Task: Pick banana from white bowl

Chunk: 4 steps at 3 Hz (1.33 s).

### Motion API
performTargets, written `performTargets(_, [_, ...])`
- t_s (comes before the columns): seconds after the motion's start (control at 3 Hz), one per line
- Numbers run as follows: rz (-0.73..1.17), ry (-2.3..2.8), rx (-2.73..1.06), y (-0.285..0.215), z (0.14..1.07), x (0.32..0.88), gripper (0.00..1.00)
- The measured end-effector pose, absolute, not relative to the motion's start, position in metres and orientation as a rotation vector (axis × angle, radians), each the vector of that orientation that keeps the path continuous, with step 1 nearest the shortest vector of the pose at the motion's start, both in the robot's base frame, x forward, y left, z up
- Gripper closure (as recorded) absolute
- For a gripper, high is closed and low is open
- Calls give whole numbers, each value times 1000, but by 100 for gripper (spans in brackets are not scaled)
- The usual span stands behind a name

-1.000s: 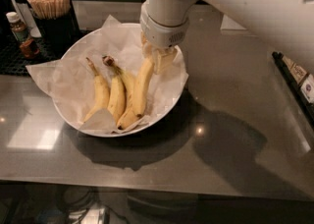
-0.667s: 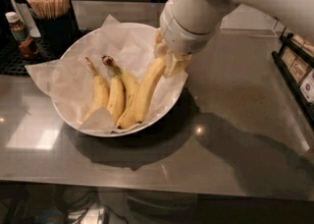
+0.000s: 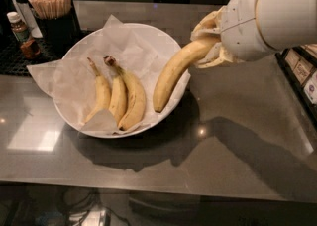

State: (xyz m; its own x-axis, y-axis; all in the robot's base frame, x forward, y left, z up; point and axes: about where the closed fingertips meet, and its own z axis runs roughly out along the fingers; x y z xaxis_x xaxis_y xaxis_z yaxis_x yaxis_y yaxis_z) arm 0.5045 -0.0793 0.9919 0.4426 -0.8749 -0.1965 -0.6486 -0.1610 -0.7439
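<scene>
Since a second ago the banana [image 3: 176,71] has come up out of the white bowl [image 3: 143,128] and swung right. It now hangs slanting down and to the left from the gripper [image 3: 203,46], with its dark lower tip just over the bowl's right rim. The fingers [image 3: 208,22] are clamped on its upper, stem end. It looks light and fairly stiff, but soft-skinned and easily bruised. Held by one end it could pivot or slip, so a grip nearer the middle would be steadier. Left of the fingers, three bananas [image 3: 119,98] lie on the paper [image 3: 64,79] lining the bowl.
</scene>
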Motion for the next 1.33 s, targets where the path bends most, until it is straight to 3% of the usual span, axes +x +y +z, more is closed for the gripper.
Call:
performTargets(0.67, [-506,1114,-1692,-106,1078,458,100])
performTargets(1.33, [-414,950,-1552,-66,1155,386,100])
